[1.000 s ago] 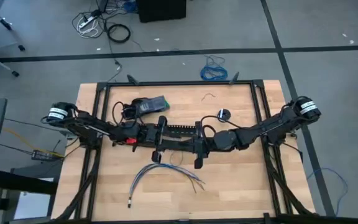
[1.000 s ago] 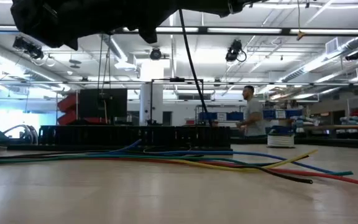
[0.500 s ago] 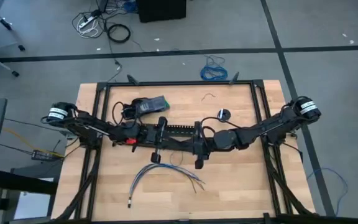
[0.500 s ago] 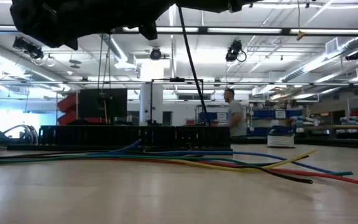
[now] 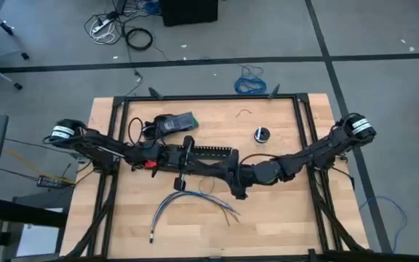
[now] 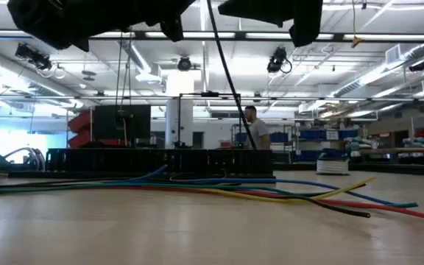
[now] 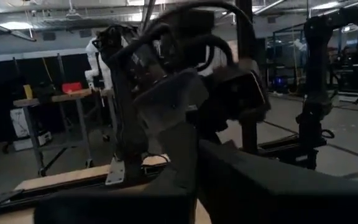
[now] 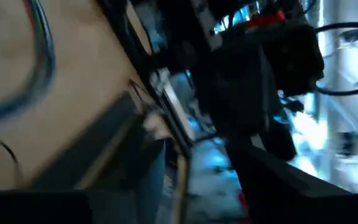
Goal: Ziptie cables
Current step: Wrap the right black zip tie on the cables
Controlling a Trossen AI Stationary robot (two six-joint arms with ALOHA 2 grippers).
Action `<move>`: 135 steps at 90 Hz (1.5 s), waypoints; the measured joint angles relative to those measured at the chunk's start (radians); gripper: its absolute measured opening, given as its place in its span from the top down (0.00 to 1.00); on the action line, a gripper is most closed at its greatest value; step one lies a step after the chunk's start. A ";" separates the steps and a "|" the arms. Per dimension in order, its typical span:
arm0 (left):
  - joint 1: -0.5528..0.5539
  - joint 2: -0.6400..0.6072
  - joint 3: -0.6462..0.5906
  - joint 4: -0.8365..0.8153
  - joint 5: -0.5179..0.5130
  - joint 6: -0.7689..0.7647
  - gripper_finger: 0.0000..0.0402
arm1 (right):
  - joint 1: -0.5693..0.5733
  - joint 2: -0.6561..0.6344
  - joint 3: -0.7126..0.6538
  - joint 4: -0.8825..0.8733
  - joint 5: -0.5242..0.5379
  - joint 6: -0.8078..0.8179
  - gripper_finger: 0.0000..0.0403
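The right gripper has swung toward six o'clock, nearer the cables; its spread I cannot tell; left gripper holds a ziptie; nothing bundled yet.

Light, pale-grained wooden table top, bordered by a black metal frame. Long black slotted channel, comb-edged. Loose bundle of thin blue, grey and white cables; in the low view the cables show blue, yellow, red, green and black strands. Both arms are dark, with white bands at the base joints. Small round black object with a pale centre.
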 joint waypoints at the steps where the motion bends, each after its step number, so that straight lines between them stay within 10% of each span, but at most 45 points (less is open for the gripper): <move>1: 0.000 -0.008 0.000 -0.009 0.000 -0.005 1.00 | 0.001 0.000 0.000 0.000 0.009 -0.012 0.52; 31: 0.123 -0.168 0.004 -0.056 0.017 -0.389 1.00 | 0.029 0.059 0.010 0.009 0.043 -0.633 0.58; 79: 0.283 -0.177 0.086 -0.170 0.421 -0.690 1.00 | 0.040 0.162 0.061 0.068 0.061 -0.756 0.64; 135: 0.296 -0.176 0.100 -0.193 0.446 -0.759 1.00 | 0.056 0.162 0.061 0.088 0.033 -0.838 0.66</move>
